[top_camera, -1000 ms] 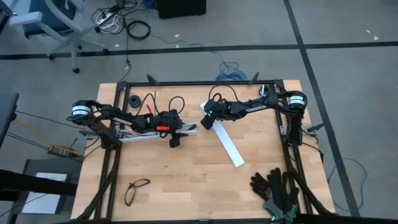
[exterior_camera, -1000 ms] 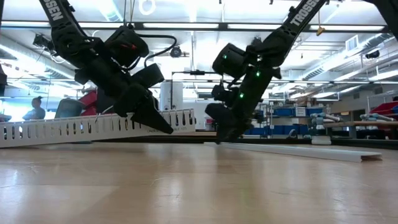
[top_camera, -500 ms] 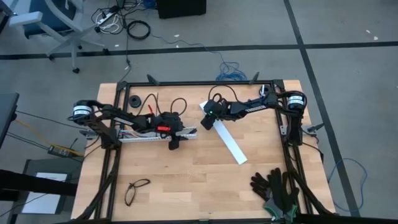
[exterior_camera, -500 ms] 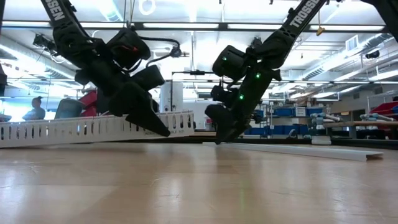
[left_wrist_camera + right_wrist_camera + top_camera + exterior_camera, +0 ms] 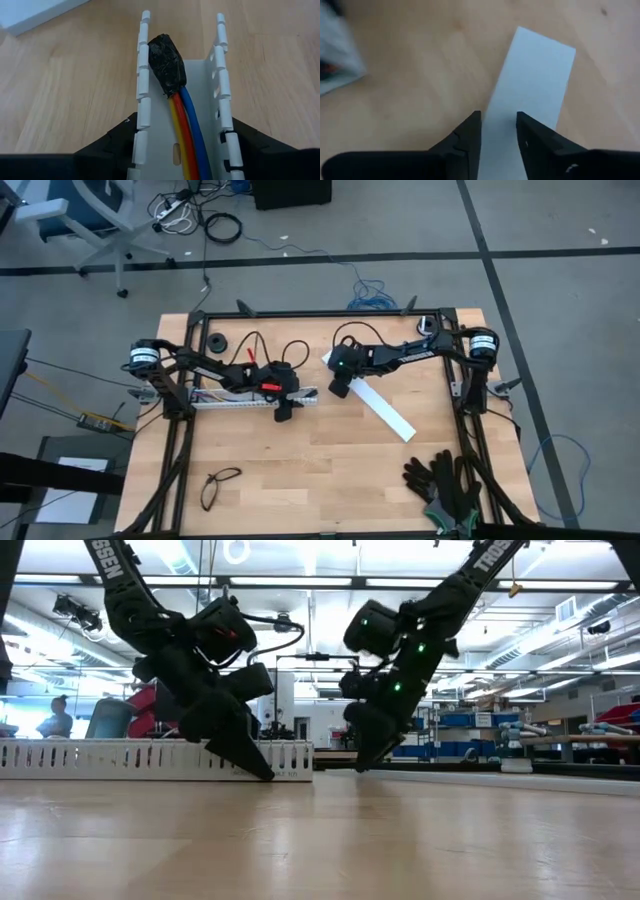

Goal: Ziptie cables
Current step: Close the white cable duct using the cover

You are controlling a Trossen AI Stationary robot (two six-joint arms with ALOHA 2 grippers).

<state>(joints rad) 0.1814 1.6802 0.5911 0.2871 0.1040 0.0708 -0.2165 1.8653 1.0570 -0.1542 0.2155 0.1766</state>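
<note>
The cables point(image 5: 186, 131), yellow, orange, red and blue with a black taped end, lie inside the white slotted rail point(image 5: 216, 75) on the left part of the worktop point(image 5: 300, 470). The left end effector point(image 5: 180, 150) grips this rail from both sides. The right end effector point(image 5: 498, 131) stands narrowly open over the flat white strip point(image 5: 532, 90), near the worktop's middle.

White "TROSSEN" lettering, partly cut off, on both arms point(image 5: 118, 565)
</note>
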